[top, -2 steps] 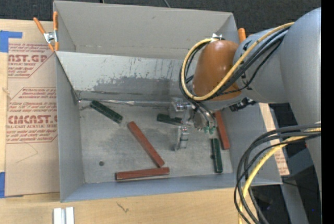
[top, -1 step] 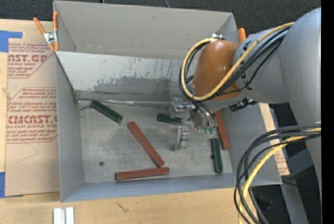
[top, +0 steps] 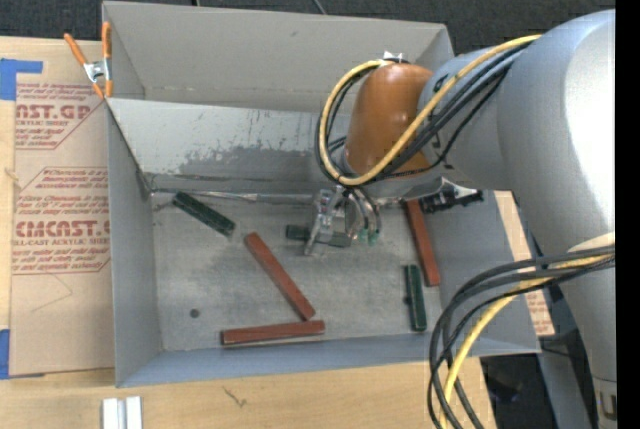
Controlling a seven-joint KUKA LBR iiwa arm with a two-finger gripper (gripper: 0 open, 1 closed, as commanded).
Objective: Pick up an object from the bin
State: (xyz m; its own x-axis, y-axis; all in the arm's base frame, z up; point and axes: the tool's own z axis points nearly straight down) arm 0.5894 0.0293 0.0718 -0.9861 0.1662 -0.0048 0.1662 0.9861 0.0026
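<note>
Grey bin floor (top: 200, 277), diagonal brown stick (top: 280, 275) lying mid-floor. Just past stick's upper end, gripper (top: 335, 227) down low beside small dark green block (top: 297, 234). Cannot tell whether spread or pressed together.

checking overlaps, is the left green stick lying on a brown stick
No, the left green stick lies by itself, clear of the nearest brown stick.
</note>
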